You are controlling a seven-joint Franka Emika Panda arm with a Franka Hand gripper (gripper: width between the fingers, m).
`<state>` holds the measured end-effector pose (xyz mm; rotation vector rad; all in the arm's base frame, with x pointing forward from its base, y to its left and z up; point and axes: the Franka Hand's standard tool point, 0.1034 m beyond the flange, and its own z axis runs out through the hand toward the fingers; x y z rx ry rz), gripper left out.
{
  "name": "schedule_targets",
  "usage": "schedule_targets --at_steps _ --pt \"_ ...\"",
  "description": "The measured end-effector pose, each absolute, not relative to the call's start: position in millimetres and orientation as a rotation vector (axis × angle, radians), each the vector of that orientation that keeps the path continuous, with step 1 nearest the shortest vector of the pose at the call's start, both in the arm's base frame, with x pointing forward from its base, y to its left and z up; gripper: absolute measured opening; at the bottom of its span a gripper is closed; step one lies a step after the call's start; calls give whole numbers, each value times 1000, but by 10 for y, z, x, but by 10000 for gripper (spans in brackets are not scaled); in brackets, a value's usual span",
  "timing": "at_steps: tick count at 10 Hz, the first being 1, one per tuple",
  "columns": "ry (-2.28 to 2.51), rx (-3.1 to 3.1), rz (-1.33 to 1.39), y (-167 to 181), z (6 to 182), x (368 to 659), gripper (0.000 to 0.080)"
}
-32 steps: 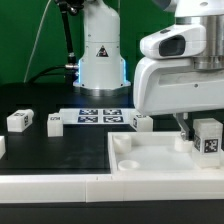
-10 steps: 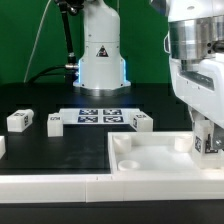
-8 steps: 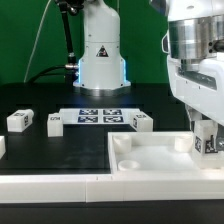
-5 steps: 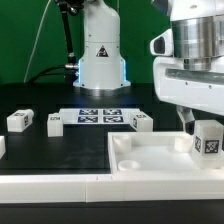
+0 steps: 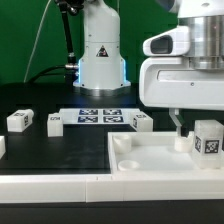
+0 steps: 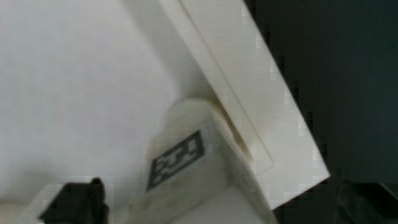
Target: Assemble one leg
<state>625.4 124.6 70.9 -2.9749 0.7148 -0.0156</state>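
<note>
My gripper (image 5: 183, 121) hangs over the near right corner of the large white tabletop piece (image 5: 150, 165) at the exterior view's right. From that view I see only 1 finger (image 5: 176, 120) reaching down below my wrist housing, so I cannot tell whether the jaws stand apart or together. In the wrist view 2 dark fingertips (image 6: 79, 199) show at the edges of the picture with the tagged leg and the tabletop piece's rim visible between them.

The leg (image 5: 208, 138) I am working with stands upright on that corner of the tabletop piece, its tag face turned toward the exterior camera, just beside my finger on the exterior view's right and apart from it. A round corner socket (image 5: 180, 141) sits just under my finger, next to the leg. In the wrist view the leg (image 6: 185, 152) lies against the raised rim (image 6: 240, 80) of the tabletop piece, its tag showing.

Out on the black table (image 5: 60, 150), 3 more small white blocks (image 5: 19, 121) rest near the marker board (image 5: 98, 116).
</note>
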Motion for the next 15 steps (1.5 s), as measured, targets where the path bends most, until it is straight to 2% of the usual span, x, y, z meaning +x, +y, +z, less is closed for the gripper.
schedule_targets --at_steps 6,8,9,13,15 --pt "-68 -3091 -73 1188 704 6280 649" --pt "-98 -3090 -74 1186 704 6281 377" --pt "-98 -3090 -74 1185 704 6281 290" --pt "4 -3083 -70 1145 704 6288 290" --pt "336 -3038 -60 1140 705 6295 290"
